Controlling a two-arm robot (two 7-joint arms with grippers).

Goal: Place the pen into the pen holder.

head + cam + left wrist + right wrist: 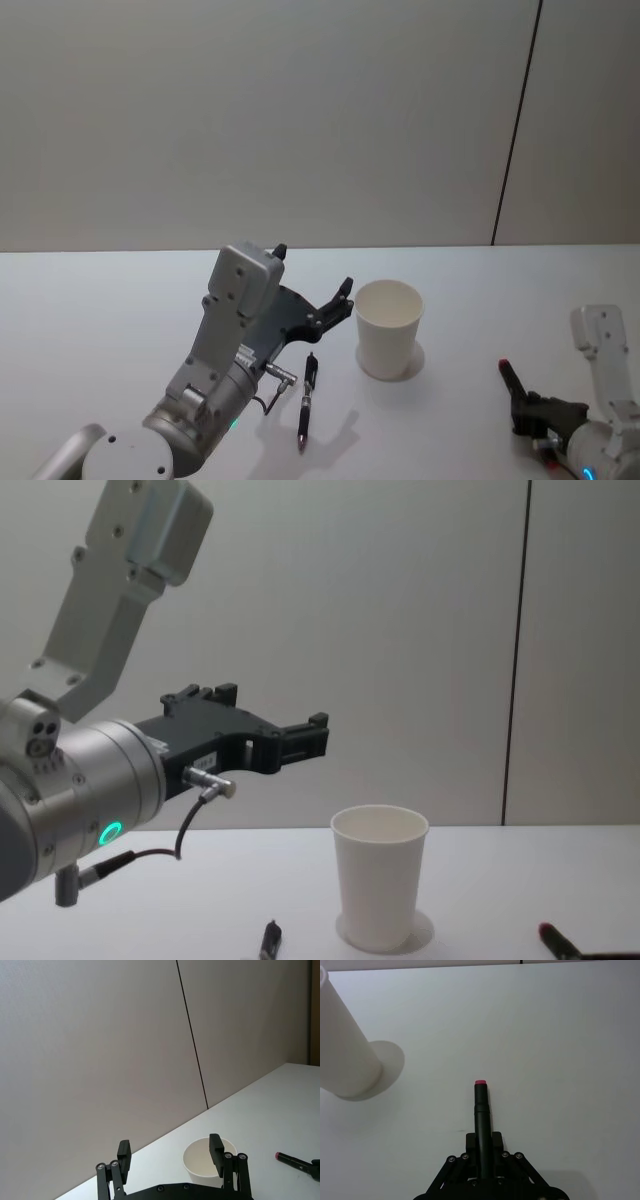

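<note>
1. The pen (480, 1105) is black with a pink-red end cap. It is clamped lengthwise between the narrow-set fingers of the right gripper (482, 1139), with most of the barrel sticking out past the fingertips.
2. The held pen sits low over the white table (120, 300), at the near right from the head view. Its red end points away from the robot. I cannot tell whether it touches the surface.
3. The pen holder (389, 330), a plain white paper cup, stands upright and open-mouthed near the table's middle. It is to the left of the held pen and well apart from it.
4. A second pen (307, 398), also black with a reddish tip, lies flat on the table. It is just left of the cup and nearer the robot, and touches neither the cup nor a gripper.
5. The left gripper (170, 1147) hangs in the air above that lying pen, level with or higher than the cup rim in the chest view. Its fingers (124, 1157) are spread wide and hold nothing.
6. In the left wrist view the cup mouth sits beyond the gripper, partly behind one finger.
7. A small white label (205, 761) is on the left gripper's black body. Its print is too small to read.
8. A green ring light (109, 832) glows on the left arm's silver wrist housing.
9. The wall behind is plain grey, with one dark vertical seam (515, 120).
</note>
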